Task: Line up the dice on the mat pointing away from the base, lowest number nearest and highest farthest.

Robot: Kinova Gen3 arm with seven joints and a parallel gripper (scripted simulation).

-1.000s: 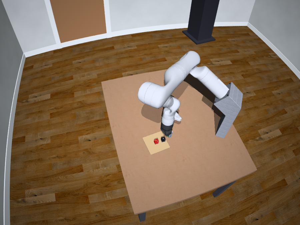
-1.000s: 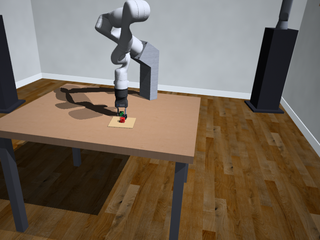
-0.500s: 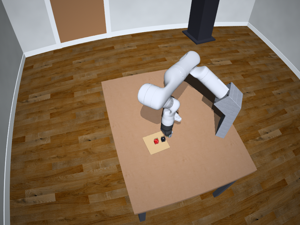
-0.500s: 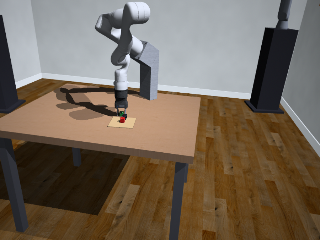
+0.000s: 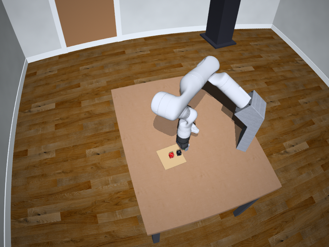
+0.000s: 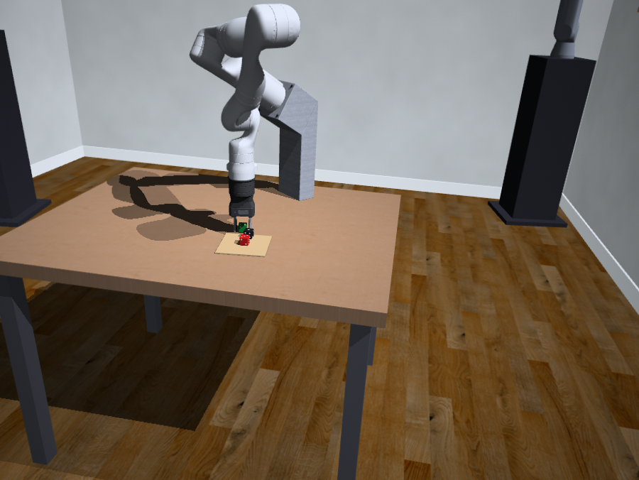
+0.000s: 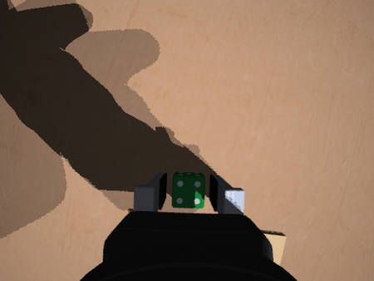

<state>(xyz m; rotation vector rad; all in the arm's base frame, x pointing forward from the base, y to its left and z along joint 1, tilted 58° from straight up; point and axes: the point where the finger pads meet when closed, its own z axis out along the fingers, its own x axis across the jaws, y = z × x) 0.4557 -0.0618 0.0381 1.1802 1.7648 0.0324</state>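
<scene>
A: What lies nearest the front edge of the square brown wooden table (image 6: pixel 320 289)?

B: The thin pale tan square mat (image 6: pixel 256 246), about midway across the table. On it a small red cube die (image 6: pixel 244 238) sits nearest the front, with a small black cube die (image 6: pixel 250 232) just beside it, farther back.

A: And the third?

B: The small green cube die (image 7: pixel 187 190) stands between the fingers of the dark two-finger pincer (image 7: pixel 188 193) at the mat's back edge; whether it is fully on the mat I cannot tell.

A: Gripped?

B: No. The pincer stands wide, straddling the die, holding nothing. Behind it the white arm rises to its grey block base (image 6: pixel 299 155) near the table's back edge.
</scene>
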